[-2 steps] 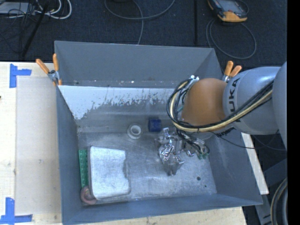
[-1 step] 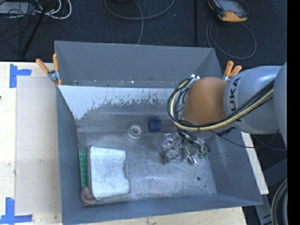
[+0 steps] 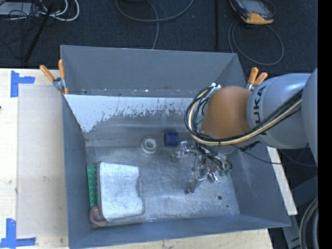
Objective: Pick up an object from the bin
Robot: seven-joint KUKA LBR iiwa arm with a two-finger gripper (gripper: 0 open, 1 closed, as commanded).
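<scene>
Against the left wall of the grey metal bin [image 3: 155,77] lie a green ridged plastic strip [image 3: 92,184], a white folded cloth pad [image 3: 120,190] and a brown ring [image 3: 96,217], probably crowded there by the sloping sides. Toward the middle, a small pale tape roll [image 3: 149,145] and a dark blue block [image 3: 170,137] sit near each other. Right of them the gripper [image 3: 202,176] points down over bare floor, the arm bent in from the right. Whether it is spread or closed cannot be told. The blue block lies nearest.

Black letters "KU" stand on the grey arm [image 3: 282,113], beside its orange cover [image 3: 225,110]
</scene>
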